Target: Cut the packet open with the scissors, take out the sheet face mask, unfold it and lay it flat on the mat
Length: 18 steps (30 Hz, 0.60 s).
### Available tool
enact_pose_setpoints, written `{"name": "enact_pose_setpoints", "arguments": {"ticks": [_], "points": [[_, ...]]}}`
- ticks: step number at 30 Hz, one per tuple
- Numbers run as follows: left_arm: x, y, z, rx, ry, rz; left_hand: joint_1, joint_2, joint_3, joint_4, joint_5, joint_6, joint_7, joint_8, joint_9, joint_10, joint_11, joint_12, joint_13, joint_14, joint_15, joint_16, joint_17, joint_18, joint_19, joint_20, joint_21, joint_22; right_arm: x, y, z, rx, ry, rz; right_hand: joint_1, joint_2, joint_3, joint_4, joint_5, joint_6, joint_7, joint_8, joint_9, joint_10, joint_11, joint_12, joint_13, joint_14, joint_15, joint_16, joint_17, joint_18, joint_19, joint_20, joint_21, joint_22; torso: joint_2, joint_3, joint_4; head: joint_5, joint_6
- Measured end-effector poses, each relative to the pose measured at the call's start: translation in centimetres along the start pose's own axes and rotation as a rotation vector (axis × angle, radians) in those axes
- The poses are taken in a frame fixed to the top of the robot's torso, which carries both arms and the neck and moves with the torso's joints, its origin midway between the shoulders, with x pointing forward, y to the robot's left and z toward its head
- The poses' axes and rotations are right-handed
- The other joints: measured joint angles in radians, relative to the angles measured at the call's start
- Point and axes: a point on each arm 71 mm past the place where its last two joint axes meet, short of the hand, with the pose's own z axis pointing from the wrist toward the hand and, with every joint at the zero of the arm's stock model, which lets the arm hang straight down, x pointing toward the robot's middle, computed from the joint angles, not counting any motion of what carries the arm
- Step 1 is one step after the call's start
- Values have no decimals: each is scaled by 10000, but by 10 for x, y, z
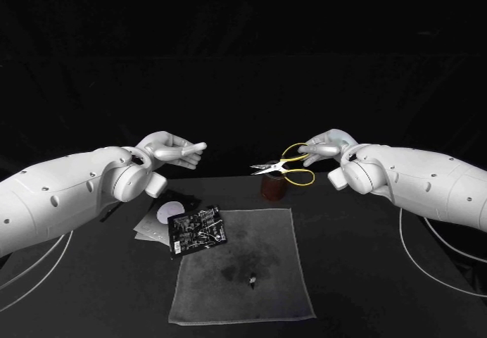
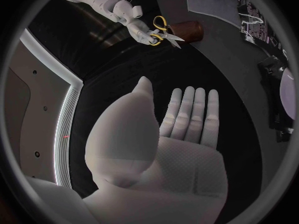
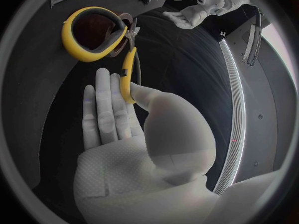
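A black packet (image 1: 195,229) lies flat at the left edge of the grey mat (image 1: 243,282), partly on it. My right hand (image 1: 326,146) is raised above the table's back and grips the yellow-handled scissors (image 1: 287,166), blades pointing left. In the right wrist view its thumb presses one yellow handle (image 3: 129,77) against the fingers. My left hand (image 1: 172,150) hangs in the air at the back left, above the packet, holding nothing; the left wrist view has its palm (image 2: 181,154) flat with straight fingers. The same view takes in the scissors (image 2: 161,32) and the packet (image 2: 252,15).
A brown cylinder (image 1: 274,186) stands just behind the mat, under the scissors. A white round piece (image 1: 172,209) and grey scraps lie left of the packet. A small dark bit (image 1: 250,280) sits on the mat's middle.
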Motion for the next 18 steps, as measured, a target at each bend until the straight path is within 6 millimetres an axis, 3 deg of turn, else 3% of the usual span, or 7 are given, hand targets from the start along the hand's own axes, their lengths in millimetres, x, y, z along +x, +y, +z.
{"name": "enact_pose_setpoints", "arguments": {"ticks": [5,12,14,18], "points": [[-2,1,-11,406,-272,-498,-1,-1,0,0,0,0,0,1,-4,0,0,1,0,0,0,0,-14,121,9,10,0,0,2,-5,1,137,173,-4,-26,25,-1,-1,26,-69,27,0,10,35,-35,0,-11,-60,48,-57,23,-7,-63,20,0,13,-7,0,-3,-16,-12],[-3,2,-18,624,-438,-898,-1,0,41,42,0,0,0,1,-16,-1,1,1,0,0,1,0,-15,119,9,9,0,-1,6,-7,4,265,174,23,-85,69,-2,-3,47,-320,145,-67,543,-35,-105,-20,-74,-343,114,-192,53,-68,-150,79,0,50,-11,-8,-1,-51,-12],[-3,2,-19,652,-451,-974,-1,0,42,41,0,0,-1,1,-16,-1,1,1,1,-1,1,0,-15,119,9,9,0,-1,7,-8,5,319,113,48,-323,8,359,-397,47,-411,207,-86,623,-88,-158,-27,-88,-457,192,-288,60,-69,-206,134,0,51,-10,-12,-1,-54,-4],[-2,2,-20,684,-437,-1067,-1,0,69,14,0,0,-1,0,-16,-1,1,1,-8,-1,1,-1,-26,119,9,9,0,-2,9,-8,7,418,-31,96,-433,-48,526,-608,48,-619,258,-82,685,-231,-215,-25,-111,-736,273,-427,59,-72,-274,203,-1,42,-9,-18,0,-69,10]]}}
